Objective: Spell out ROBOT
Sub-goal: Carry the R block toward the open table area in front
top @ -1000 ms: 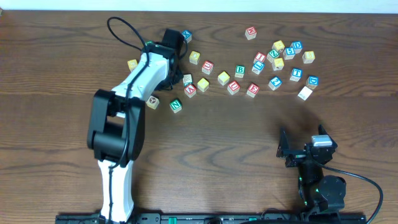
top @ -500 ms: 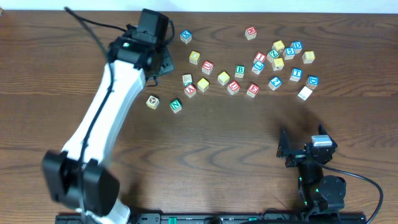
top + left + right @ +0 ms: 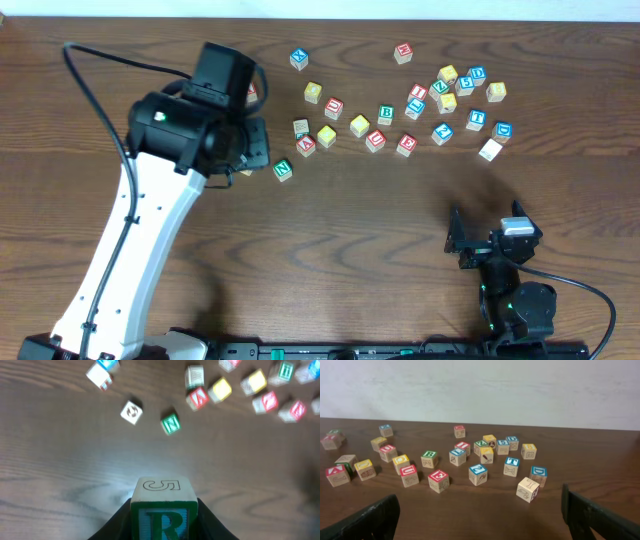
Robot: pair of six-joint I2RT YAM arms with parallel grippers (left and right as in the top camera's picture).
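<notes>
The left gripper pinches the R cube above bare table, left of centre. Nothing is laid out yet: B, T and two yellow cubes lie among loose cubes by the far edge. The right gripper rests spread wide near the front edge.

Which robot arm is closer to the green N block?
Left. The left fingers, holding the R block, hover high above the table, nearer the green N block. The right fingers wait open, far off to its right, well short of the blocks.

Overhead looks down at a slant; both wrist cameras face the same cubes.
</notes>
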